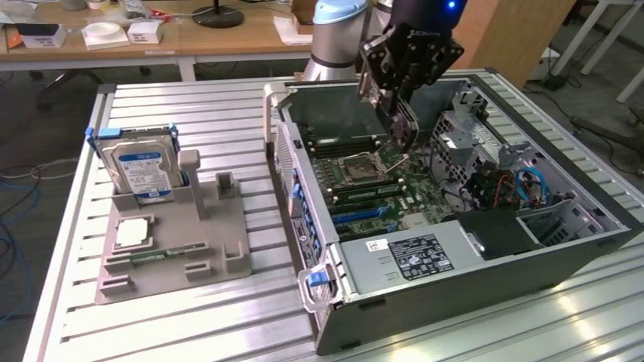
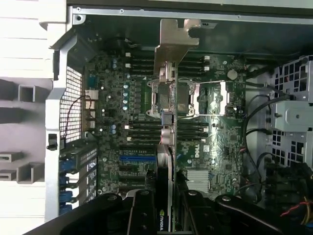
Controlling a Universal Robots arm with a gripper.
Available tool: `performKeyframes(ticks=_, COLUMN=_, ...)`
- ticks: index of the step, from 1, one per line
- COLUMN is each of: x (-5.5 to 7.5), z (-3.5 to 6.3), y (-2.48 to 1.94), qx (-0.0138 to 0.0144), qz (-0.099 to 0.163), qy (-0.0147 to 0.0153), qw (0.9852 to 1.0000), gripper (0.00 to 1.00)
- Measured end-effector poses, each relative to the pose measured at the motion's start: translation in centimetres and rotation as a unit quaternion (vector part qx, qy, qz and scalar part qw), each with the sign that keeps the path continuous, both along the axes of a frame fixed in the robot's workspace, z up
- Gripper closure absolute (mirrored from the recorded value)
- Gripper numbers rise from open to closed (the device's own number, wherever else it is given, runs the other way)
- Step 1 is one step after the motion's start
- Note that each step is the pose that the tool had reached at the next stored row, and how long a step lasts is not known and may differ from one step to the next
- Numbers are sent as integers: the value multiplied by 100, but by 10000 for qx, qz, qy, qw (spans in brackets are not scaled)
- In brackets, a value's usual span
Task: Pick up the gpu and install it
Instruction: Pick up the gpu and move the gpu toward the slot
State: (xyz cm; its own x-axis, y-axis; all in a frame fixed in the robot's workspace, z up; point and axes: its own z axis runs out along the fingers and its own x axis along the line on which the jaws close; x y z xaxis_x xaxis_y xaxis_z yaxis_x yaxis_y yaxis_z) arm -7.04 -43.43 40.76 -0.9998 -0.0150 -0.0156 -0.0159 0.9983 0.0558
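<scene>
My gripper (image 1: pixel 391 96) hangs over the open computer case (image 1: pixel 483 290), shut on the gpu (image 1: pixel 403 130). The card hangs on edge below the fingers, above the motherboard (image 1: pixel 375 185) near the processor socket, and is clear of the board. In the wrist view the gpu (image 2: pixel 167 147) shows edge-on between my black fingers (image 2: pixel 142 213), with its silver end bracket (image 2: pixel 174 41) at the far end. Under the card lie the socket and the dark memory slots. The blue expansion slots (image 2: pixel 137 157) lie to one side of the card's line.
The case lies on its side on a slatted metal table (image 1: pixel 181 332). At the exterior view's left a grey holder (image 1: pixel 207 249) carries a hard drive (image 1: pixel 141 170), a processor chip (image 1: pixel 133 232) and a memory stick (image 1: pixel 156 256). Cables and a drive cage (image 1: pixel 503 181) fill the case's far end.
</scene>
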Motion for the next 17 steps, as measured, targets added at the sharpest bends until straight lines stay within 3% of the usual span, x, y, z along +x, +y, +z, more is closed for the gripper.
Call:
performKeyframes(ticks=6, x=85, z=-2, y=-1, qx=6, qz=179, qy=1, qw=9998, gripper=74)
performKeyframes(ticks=13, x=94, z=-2, y=-1, qx=6, qz=169, qy=1, qw=9999, gripper=74)
performKeyframes(ticks=17, x=102, z=-8, y=-1, qx=7, qz=35, qy=0, qw=10000, gripper=74)
